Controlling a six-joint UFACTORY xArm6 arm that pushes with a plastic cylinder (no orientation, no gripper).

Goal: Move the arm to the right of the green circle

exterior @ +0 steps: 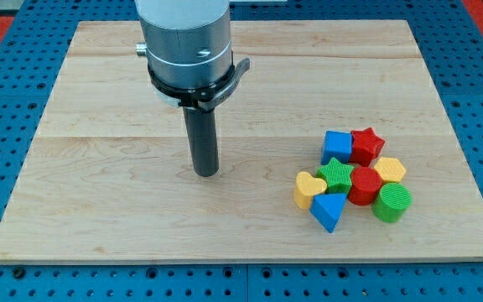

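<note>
- Pale wood table [99,126] filling most of the frame, with blue pegboard [23,277] around its edges.
- Dark rod hanging from a grey cylinder at upper centre; my tip [206,174] resting on bare wood left of centre, well apart from every block.
- No claw on this arm (just the straight rod), so nothing to call wide, narrow or holding.
- Green circle [391,202] at the lower right of a tight cluster in the frame's lower right, far to the right of my tip.
- Touching it on the left, a red block [365,184] (shape unclear); above it, a yellow hexagon [390,169].
- Green star [337,174] in the cluster's middle, yellow heart [309,189] at its left edge.
- Blue triangle [329,210] lowest in the cluster.
- Blue cube [337,145] and red star [366,144] side by side along the top.
</note>
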